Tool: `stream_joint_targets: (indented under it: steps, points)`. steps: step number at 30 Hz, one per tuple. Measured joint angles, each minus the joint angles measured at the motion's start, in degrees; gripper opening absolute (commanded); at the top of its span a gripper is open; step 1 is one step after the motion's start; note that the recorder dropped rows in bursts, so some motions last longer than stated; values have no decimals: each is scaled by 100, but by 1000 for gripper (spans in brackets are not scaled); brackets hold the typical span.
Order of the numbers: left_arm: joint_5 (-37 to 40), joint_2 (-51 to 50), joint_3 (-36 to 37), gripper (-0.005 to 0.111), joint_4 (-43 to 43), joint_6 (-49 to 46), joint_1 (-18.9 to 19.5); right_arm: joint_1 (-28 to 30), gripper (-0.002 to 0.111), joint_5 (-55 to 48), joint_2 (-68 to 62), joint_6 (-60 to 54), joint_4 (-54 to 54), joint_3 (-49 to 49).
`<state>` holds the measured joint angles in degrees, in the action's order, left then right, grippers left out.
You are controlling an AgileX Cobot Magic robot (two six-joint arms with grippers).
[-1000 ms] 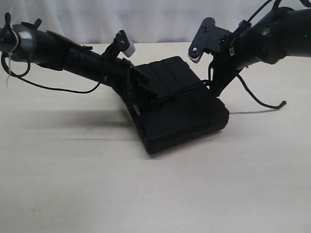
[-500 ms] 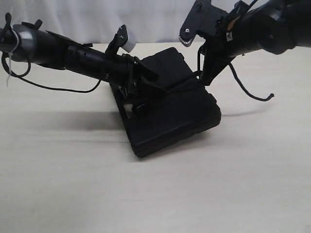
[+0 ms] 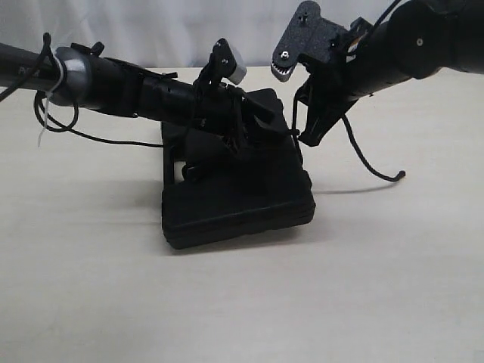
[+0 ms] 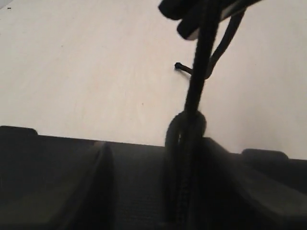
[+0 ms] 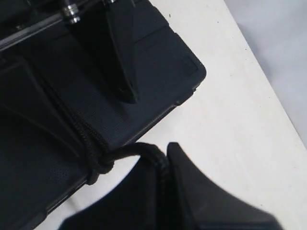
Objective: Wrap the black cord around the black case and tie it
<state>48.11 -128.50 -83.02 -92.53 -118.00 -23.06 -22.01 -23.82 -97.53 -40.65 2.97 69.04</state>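
— Pale table [image 3: 91, 302], white curtain [image 3: 151, 30] behind: what sat near its far edge?
— From the left: my left gripper [image 3: 253, 128] hovered over the black case [image 3: 242, 204]; I couldn't tell how its jaws stood. The black cord [image 4: 194, 86] crossed the case to a knot [image 4: 188, 125] at its rim, then ran taut up to my right gripper [image 3: 308, 134], clamped on it. The loose tail [image 3: 374, 168] drooped toward the table's right edge.
— How best to cinch it?
— I judged a steady pull straight away from the knot, with the case held down.
— Which camera helped?
— Left wrist showed the knot and the taut line; the exterior lost only the knot against black.
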Motion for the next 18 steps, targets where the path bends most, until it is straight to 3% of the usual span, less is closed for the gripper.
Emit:
stream_joint_targets:
  steps: [3,5,18]
  points:
    - [402,0,-14,13,11,96,0,0,4,0,0,-24,-13,0]
    - [750,0,-66,8,20,105,-11,0,4,-28,0,-24,-13,0]
    - [374,0,-66,8,184,150,-20,0,4,-127,0,-36,-250,0]
